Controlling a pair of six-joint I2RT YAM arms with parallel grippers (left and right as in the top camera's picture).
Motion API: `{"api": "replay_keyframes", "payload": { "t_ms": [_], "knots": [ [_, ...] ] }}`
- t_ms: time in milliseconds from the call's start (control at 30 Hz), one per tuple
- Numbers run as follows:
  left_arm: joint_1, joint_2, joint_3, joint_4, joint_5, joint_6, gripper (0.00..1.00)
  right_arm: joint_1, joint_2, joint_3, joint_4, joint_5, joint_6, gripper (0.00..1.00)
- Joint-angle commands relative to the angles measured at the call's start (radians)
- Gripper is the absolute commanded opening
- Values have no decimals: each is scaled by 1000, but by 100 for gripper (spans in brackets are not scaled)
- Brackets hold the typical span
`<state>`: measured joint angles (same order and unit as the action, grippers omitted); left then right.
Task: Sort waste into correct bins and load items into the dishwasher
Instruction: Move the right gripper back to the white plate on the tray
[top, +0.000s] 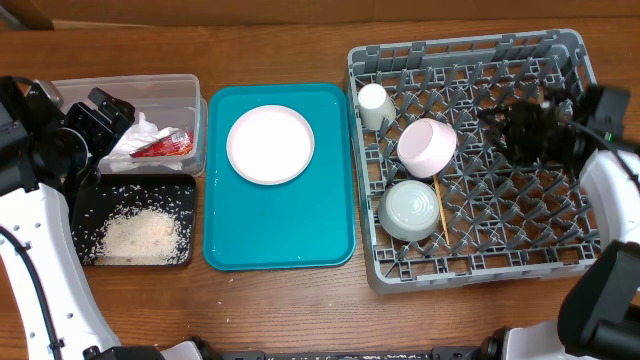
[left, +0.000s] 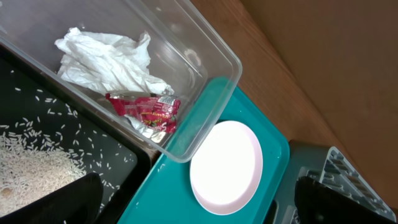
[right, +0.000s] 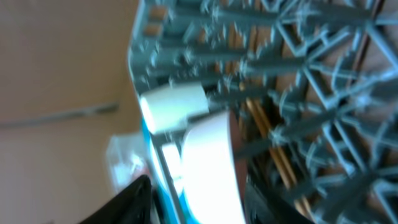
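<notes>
Overhead, the sorting looks finished: the red-and-white wrapper (top: 165, 146) lies in the clear tub (top: 190, 95) with a crumpled white tissue (top: 135, 135), and the rice (top: 145, 235) sits in the black tray (top: 85, 215). The grey rack (top: 520, 230) holds the white cup (top: 373, 104), pink bowl (top: 428, 146), grey-green bowl (top: 410, 210) and chopsticks (top: 439, 208). Only the pale pink plate (top: 270, 144) lies outside it, flat on the teal tray (top: 280, 225). So loading is the step in hand, with the plate last. The left hand (top: 118, 118) hovers over the tub and the right hand (top: 500, 125) over the rack, clear of the bowls. In the left wrist view its fingers (left: 81, 199) stand wide with nothing between them, the plate just beyond the tub's corner. The right wrist view is blurred. Its fingers (right: 127, 199) seem partly apart and empty, above the cup and pink bowl. Next, a finger must probably get under the plate's low rim, then stand the plate between free pegs.
</notes>
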<state>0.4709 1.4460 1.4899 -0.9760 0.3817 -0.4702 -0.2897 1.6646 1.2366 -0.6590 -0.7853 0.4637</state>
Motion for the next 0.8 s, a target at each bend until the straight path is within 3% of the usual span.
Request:
{"api": "replay_keyframes", "payload": {
  "t_ms": [0, 167, 267, 433, 533, 767],
  "knots": [
    [-6, 0, 26, 1, 0, -9, 100, 147, -60, 209, -145, 279, -211, 49],
    [-6, 0, 26, 0, 0, -9, 100, 427, -60, 355, -224, 549, -229, 49],
    [-6, 0, 26, 1, 0, -9, 100, 652, -49, 360, -155, 732, -224, 50],
    [-6, 0, 26, 1, 0, -9, 100, 879, 43, 360, -63, 1015, -191, 56],
    [-6, 0, 26, 0, 0, -9, 100, 953, 149, 360, -6, 1118, -171, 58],
    [-6, 0, 26, 0, 0, -9, 100, 963, 348, 360, 95, 1088, -137, 58]
  ]
}}
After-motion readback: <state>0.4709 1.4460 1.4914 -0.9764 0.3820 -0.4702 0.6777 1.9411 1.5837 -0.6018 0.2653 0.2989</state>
